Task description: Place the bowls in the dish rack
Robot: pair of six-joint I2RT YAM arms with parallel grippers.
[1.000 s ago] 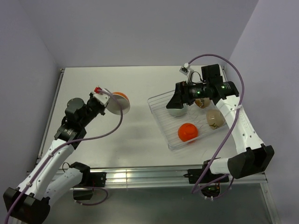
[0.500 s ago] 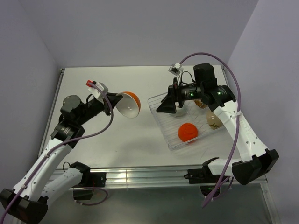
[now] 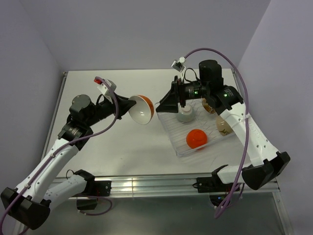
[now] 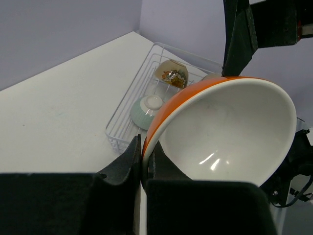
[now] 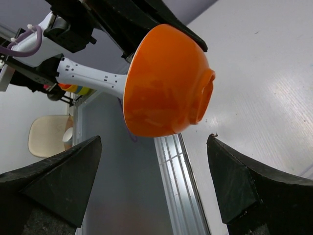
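Note:
My left gripper (image 3: 128,105) is shut on the rim of an orange bowl (image 3: 143,109) with a white inside, held tilted in the air just left of the dish rack (image 3: 180,152). In the left wrist view the jaws (image 4: 144,164) pinch that rim, and the bowl (image 4: 230,132) fills much of the frame's right half. My right gripper (image 3: 161,106) is open, pointing left at the bowl's underside. In its own view the orange bowl (image 5: 168,88) hangs beyond the spread fingers (image 5: 54,183), untouched. In the rack lie a mint bowl (image 3: 185,115), an orange bowl (image 3: 196,138), a cream bowl (image 3: 224,126) and a patterned bowl (image 3: 211,106).
The rack stands at the right side of the white table (image 3: 98,88), close to the right wall. The left wrist view shows the rack's wire rim (image 4: 117,134), the mint bowl (image 4: 144,110) and the patterned bowl (image 4: 172,73). An aluminium rail (image 3: 146,185) runs along the near edge.
My left arm has carried the orange bowl rightward to the rack's left edge. My right gripper has lifted off the mint bowl, swung left toward the carried bowl and opened a little wider.

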